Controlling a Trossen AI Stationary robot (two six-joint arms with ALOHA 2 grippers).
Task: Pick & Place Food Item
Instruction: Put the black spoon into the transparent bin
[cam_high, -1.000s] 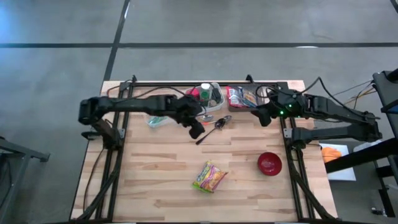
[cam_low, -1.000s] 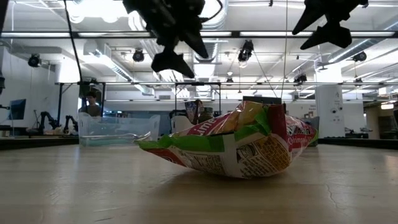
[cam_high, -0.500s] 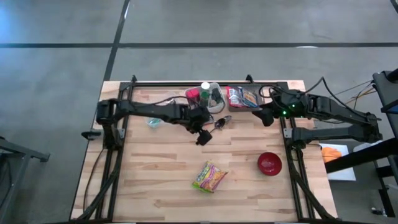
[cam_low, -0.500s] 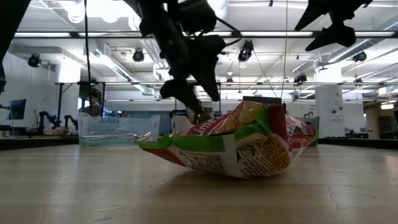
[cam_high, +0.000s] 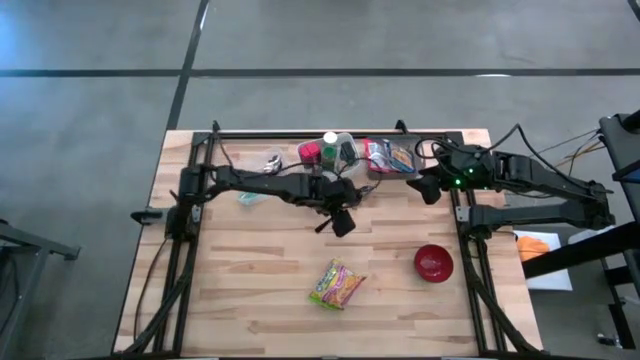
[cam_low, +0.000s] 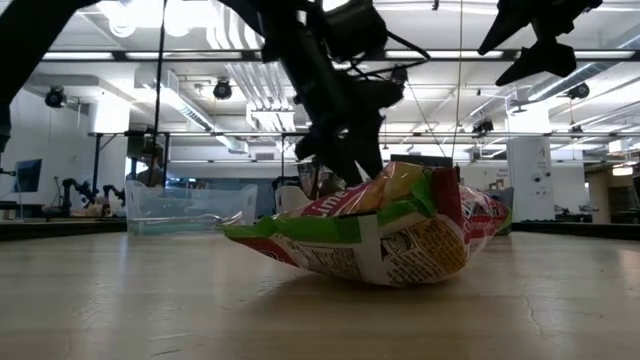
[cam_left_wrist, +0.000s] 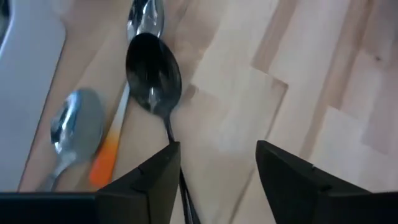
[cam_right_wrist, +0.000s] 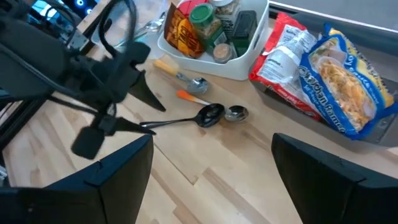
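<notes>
Left hand (cam_high: 340, 221) has dropped over the black spoon (cam_left_wrist: 153, 73) handle, fingers apart, nothing gripped; right hand (cam_high: 424, 190) waits open; snack packet (cam_high: 337, 283) untouched mid-counter (cam_high: 250, 300).

I see even, bright overhead light on the bench (cam_high: 250, 290), with soft, short shadows. From the low camera, ceiling lamps (cam_low: 150, 15) glare white and the arms read as dark silhouettes; the near bench surface is blurred. My left wrist camera is soft throughout; the spoon (cam_left_wrist: 152, 71) shows a dull sheen.
</notes>
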